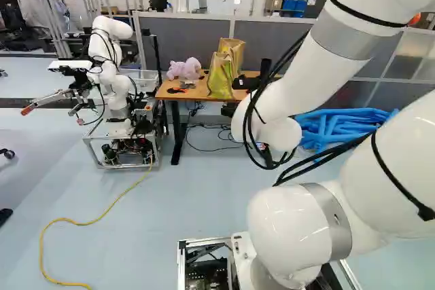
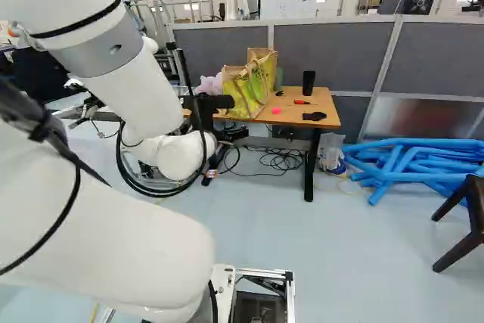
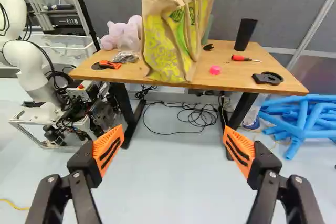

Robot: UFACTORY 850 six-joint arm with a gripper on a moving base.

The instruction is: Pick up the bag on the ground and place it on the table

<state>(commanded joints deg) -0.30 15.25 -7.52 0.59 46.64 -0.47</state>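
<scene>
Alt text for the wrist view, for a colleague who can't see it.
The open tool, holding nothing, faces a wooden table where a tan, yellow-printed bag already stands. A pink plush toy sits on one side of the bag; a black cup and red-handled screwdriver are on the other.

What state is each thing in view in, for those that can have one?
Gripper: open, nothing between its fingers.
Bag: standing upright on the table.
Black cup: upright.
Screwdriver: lying down.
Black cables: loosely looped on the floor.
Blue tubes: heaped.
</scene>
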